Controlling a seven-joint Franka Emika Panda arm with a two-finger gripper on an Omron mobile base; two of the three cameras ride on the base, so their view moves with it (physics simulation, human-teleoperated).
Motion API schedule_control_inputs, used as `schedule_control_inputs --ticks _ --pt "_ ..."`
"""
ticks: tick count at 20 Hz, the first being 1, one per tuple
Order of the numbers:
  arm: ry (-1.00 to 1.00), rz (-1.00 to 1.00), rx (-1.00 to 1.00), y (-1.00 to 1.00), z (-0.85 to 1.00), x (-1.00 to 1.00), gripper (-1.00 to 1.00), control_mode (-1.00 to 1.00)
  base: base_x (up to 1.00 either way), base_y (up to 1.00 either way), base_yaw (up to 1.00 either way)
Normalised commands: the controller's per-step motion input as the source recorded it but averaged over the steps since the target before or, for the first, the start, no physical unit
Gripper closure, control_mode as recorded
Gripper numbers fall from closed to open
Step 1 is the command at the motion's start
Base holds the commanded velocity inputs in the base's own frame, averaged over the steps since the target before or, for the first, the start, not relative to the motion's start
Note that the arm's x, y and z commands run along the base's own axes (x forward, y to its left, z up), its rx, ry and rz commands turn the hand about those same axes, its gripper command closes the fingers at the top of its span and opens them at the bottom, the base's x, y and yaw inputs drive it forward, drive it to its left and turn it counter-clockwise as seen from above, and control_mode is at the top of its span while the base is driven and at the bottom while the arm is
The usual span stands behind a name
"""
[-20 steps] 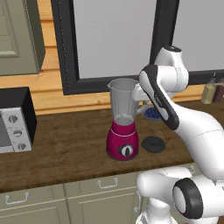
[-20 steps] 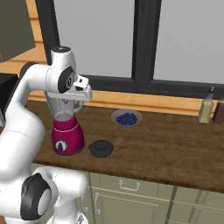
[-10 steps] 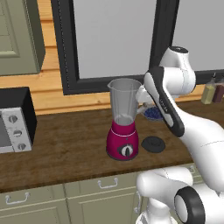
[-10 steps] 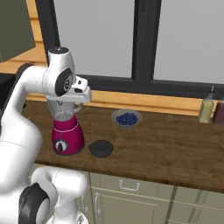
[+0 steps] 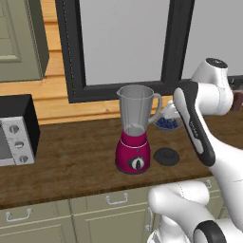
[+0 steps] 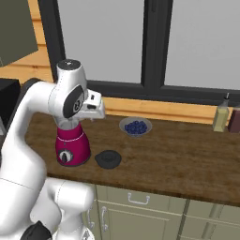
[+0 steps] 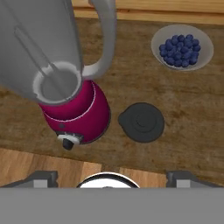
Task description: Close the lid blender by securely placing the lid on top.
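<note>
Microwave (image 5: 14, 137) sits at the far left of the counter (image 5: 71, 161), well apart from the work. Next along, the blender (image 5: 135, 130) stands upright, magenta base on the wood, grey jar open at the top, handle pointing right. No lid on it yet.

The lid (image 5: 166, 156) lies flat on the counter just right of the blender base, near but not touching it; in the hand view the lid (image 7: 141, 122) sits a little right of centre, right of the base (image 7: 76, 113). It is round, so no long axis to line up with; a small spout-like nub points toward the blender.

Bowl of berries (image 5: 166, 123) is behind the lid, farther from the counter's front edge, a bit right.

The gripper (image 6: 96, 110) hangs high over the counter beside the jar, looking down. The lid is below it and slightly right, so the coming move is likely a straight descent with a small shift right. Finger tips barely show; they are wide apart, and nothing appears held.

Bottles (image 6: 220, 117) stand far right.
</note>
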Motion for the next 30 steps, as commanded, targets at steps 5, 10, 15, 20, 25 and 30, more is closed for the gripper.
schedule_control_inputs --ticks 5,10,15,20,25,30 --pt "0.01 0.14 0.0 -0.31 -0.17 -0.2 -1.0 -1.0 0.0 0.0 0.0" --pt "0.07 0.09 0.0 -0.22 -0.2 -0.01 -1.0 -1.0 0.0 0.0 0.0" --pt "0.0 0.03 0.0 -0.08 -0.29 0.06 -1.0 -1.0 0.0 0.0 0.0" --pt "0.0 0.0 -0.01 0.0 -0.45 0.1 -1.0 -1.0 0.0 0.0 0.0" --pt "0.0 0.0 -0.06 0.0 -0.49 0.09 -1.0 -1.0 0.0 0.0 0.0" --pt "0.0 0.0 -0.02 0.0 -0.33 0.19 -1.0 -1.0 0.0 0.0 0.0"
